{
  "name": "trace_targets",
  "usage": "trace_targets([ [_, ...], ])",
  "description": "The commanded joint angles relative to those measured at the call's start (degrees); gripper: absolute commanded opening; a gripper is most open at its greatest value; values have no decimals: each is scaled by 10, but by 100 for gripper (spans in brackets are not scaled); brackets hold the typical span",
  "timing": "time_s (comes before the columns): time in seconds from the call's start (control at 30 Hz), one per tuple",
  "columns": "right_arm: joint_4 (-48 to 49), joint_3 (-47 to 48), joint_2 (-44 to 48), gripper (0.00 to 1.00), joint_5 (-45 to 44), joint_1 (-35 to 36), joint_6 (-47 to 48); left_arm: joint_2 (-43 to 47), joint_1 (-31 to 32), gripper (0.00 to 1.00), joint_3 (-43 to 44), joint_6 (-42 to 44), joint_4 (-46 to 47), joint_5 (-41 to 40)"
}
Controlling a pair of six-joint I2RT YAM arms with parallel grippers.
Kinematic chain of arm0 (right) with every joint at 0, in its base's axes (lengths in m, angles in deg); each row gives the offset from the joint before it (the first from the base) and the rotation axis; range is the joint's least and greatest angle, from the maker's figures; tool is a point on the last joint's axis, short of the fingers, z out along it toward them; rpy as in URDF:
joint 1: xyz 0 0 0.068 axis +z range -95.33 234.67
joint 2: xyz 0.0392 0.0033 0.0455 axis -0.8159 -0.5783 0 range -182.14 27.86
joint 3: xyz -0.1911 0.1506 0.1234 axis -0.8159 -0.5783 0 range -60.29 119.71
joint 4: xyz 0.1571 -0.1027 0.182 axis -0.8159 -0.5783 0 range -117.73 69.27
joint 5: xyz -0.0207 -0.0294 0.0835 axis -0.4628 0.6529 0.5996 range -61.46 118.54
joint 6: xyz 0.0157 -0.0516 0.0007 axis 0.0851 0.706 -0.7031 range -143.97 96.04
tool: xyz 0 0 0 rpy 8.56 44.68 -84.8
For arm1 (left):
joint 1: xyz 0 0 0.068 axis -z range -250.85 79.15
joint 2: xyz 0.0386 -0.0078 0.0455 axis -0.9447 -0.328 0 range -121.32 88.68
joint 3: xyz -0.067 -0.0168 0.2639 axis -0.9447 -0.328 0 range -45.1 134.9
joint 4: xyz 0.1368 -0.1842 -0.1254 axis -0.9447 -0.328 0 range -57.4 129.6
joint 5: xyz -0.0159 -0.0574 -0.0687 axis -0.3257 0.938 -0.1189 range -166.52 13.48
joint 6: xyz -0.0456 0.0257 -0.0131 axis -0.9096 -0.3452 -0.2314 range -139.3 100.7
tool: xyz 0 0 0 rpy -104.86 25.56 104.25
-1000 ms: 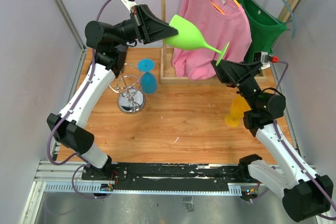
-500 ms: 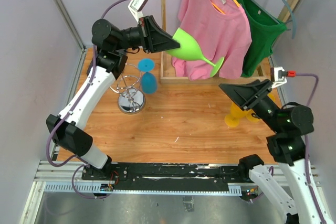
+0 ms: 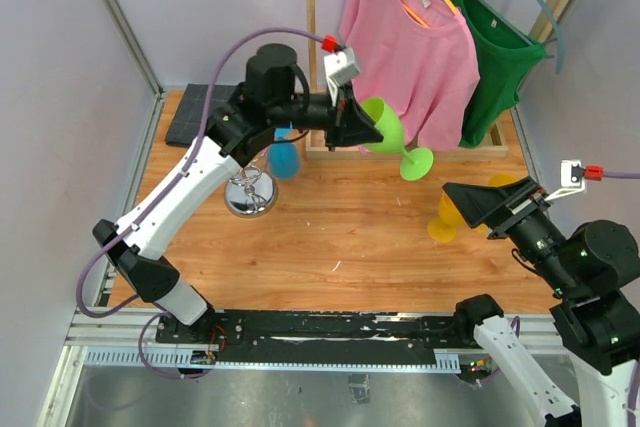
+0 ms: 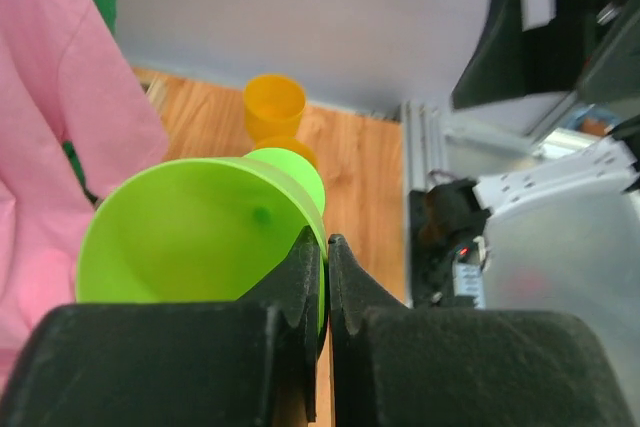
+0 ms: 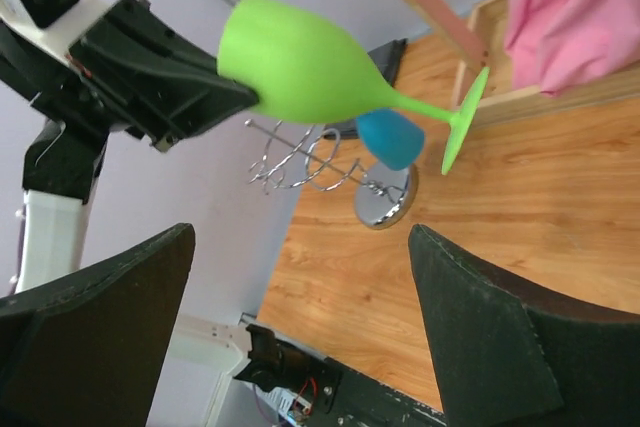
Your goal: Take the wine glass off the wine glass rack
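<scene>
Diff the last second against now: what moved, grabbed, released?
The left tool, shut on the green wine glass throughout, swung it right and lower, from back left to in front of the pink shirt. The right tool, open, pulled back from near the glass's foot toward near right. No new grasp or release. Unchanged: blue wine glass on the wine glass rack, yellow glasses.

light: bright, even | shadows: faint, soft | top view: sharp | left hand (image 4: 325, 257): dark, slightly blurred
</scene>
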Motion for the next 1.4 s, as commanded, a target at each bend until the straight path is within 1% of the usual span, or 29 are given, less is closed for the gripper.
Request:
trace_targets([
  [0.0,-100,58,3,91,-102,10,59,-15,38,0,-16,154,-90,-117],
  [0.1,-135,86,4,99,-157,11,84,-28,63,0,-31,194,-102,-159],
  [0.2,-154,101,7,99,-204,12,95,-48,82,0,-39,223,-111,-189],
  [0.3,-170,108,5,98,-231,17,98,-74,100,0,-46,246,-117,-217],
  [0.5,-182,107,3,99,-239,18,102,-122,138,0,-44,264,-118,-252],
  [0.77,-197,108,13,98,-249,19,105,-178,169,0,-9,266,-139,-271],
  [1.07,-202,100,27,99,-258,21,99,-205,199,0,-2,245,-140,-281],
  [1.37,-206,106,18,99,-260,23,102,-244,221,0,22,220,-137,-288],
])
